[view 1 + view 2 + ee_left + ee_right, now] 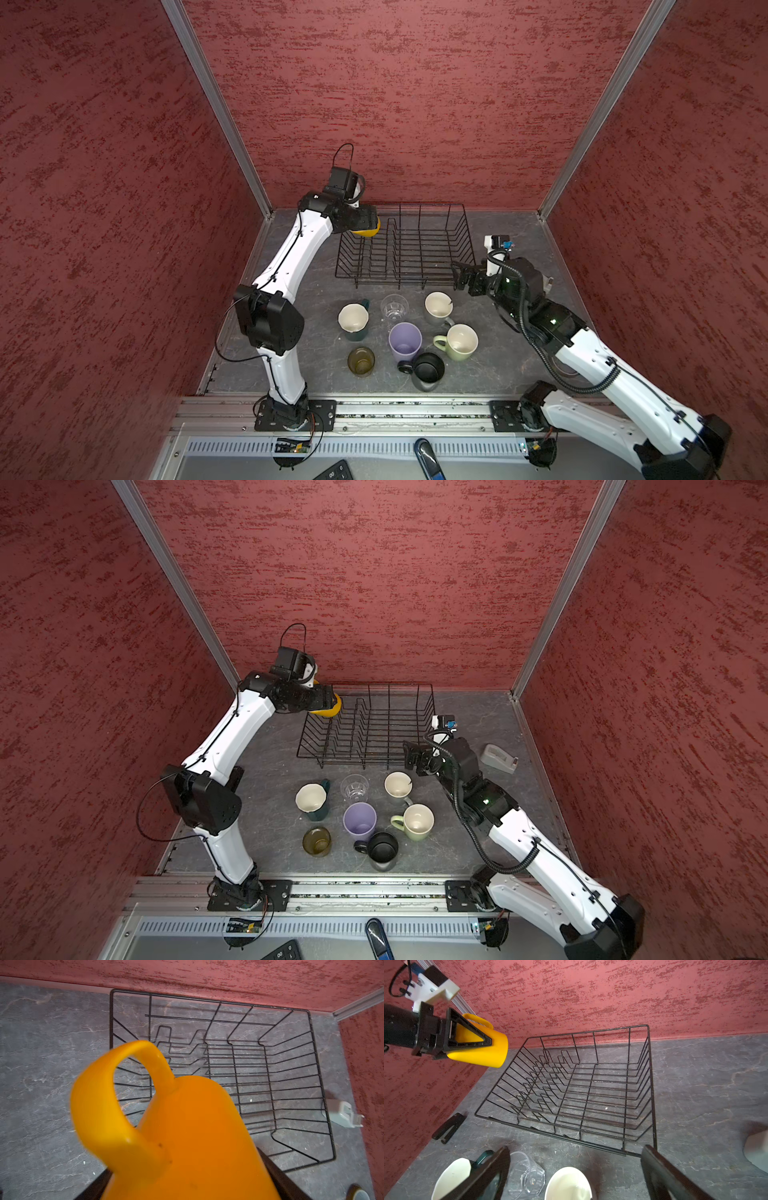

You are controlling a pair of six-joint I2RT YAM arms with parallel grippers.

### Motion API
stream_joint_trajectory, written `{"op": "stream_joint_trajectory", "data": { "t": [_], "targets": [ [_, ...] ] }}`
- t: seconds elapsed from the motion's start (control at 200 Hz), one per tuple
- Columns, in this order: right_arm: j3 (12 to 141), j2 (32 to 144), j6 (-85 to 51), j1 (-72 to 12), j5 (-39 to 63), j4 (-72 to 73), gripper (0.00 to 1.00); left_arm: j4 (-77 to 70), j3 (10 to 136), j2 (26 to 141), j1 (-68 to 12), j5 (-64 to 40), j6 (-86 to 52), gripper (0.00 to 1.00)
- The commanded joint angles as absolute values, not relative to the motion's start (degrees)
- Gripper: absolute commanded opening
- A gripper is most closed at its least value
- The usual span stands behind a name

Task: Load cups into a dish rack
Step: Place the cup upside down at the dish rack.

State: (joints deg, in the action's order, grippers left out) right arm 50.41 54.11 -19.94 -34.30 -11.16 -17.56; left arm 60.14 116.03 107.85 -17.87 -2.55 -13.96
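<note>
**Chief:** Loading status?

**Inspector:** Rack point(405, 249) is empty. Left gripper point(365, 222) is clamped on the yellow mug point(477, 1057), which lies on its side in the air over the rack's far left corner, apparently not touching the wires.

**Chief:** Other arm?

**Inspector:** Right gripper point(459, 276) has its jaws wide apart and holds nothing. It is by the rack's near right corner.

**Chief:** Count.

**Inspector:** One rack and eight cups. One is in the grip. Seven stand upright on the table point(316, 353), on the near side of the rack: teal mug point(353, 318), clear glass point(394, 307), grey mug point(438, 305), lilac tumbler point(405, 338), green mug point(461, 338), amber glass point(360, 360), black mug point(428, 365). My judgement: first placement pending, seven to follow.
</note>
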Motion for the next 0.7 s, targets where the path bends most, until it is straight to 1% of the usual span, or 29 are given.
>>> {"op": "stream_joint_trajectory", "data": {
  "t": [0.0, 0.175, 0.286, 0.401, 0.586, 0.696],
  "targets": [
    [53.72, 54.69, -18.09, -33.84, -13.83, -20.71, 0.99, 64.37, 123.47, 111.59, -18.05, 1.53, -15.45, 0.00],
    [55.39, 57.26, -16.11, -33.31, -13.04, -22.66, 0.99, 71.00, 135.14, 119.22, -18.19, 5.09, -16.54, 0.00],
    [55.24, 58.82, -15.49, -33.06, -12.07, -22.59, 0.99, 72.84, 140.27, 122.84, -18.27, 5.97, -18.43, 0.00],
    [55.09, 60.09, -14.99, -32.79, -10.66, -22.18, 0.99, 72.93, 142.92, 125.42, -18.35, 6.33, -21.32, 0.00],
    [54.50, 60.99, -14.59, -32.43, -8.97, -21.45, 0.99, 70.63, 143.68, 128.33, -18.61, 4.79, -25.39, 0.00],
    [54.27, 61.35, -14.40, -32.25, -7.75, -21.40, 0.99, 71.13, 146.12, 130.96, -19.17, 6.49, -26.36, 0.00]
  ]
}}
